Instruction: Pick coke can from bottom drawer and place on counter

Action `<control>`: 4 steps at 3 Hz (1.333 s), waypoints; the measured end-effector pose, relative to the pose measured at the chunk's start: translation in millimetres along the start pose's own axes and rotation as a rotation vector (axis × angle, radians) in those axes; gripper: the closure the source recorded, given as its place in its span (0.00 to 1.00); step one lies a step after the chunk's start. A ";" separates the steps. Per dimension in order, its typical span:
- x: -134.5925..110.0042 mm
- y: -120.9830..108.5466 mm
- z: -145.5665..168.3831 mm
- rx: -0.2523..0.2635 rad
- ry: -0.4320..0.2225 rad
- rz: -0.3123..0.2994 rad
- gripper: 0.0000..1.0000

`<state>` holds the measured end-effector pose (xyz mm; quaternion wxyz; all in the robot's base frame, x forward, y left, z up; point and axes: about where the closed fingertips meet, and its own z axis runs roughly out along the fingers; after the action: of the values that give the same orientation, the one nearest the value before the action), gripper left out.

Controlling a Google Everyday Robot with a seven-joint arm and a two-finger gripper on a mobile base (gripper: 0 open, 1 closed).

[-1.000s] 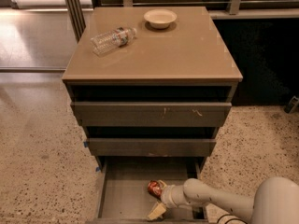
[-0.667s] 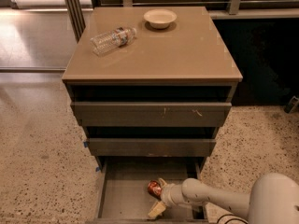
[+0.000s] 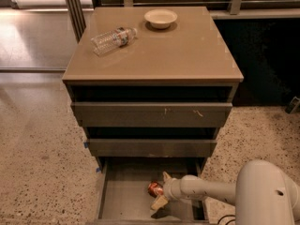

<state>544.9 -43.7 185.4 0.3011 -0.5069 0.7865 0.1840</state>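
Note:
The coke can (image 3: 155, 188) is a small red can lying on the grey floor of the open bottom drawer (image 3: 122, 200). My gripper (image 3: 161, 190) reaches into the drawer from the right on a white arm. One pale finger (image 3: 159, 202) lies below the can and the other (image 3: 166, 176) above it, so the fingers stand around the can, spread apart. The tan counter (image 3: 187, 50) tops the cabinet, well above the gripper.
A clear plastic water bottle (image 3: 112, 39) lies on its side on the counter's left rear. A small pale bowl (image 3: 161, 18) sits at the counter's back. Two upper drawers (image 3: 151, 114) are shut above the open one. Speckled floor (image 3: 42, 163) surrounds the cabinet.
The gripper has shifted slightly toward the back of the drawer. The can, bottle and bowl have not moved.

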 end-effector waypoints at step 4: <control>18.0 20.2 37.4 -0.092 0.029 0.021 0.15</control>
<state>531.8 -25.3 145.1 0.2640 -0.5147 0.7867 0.2156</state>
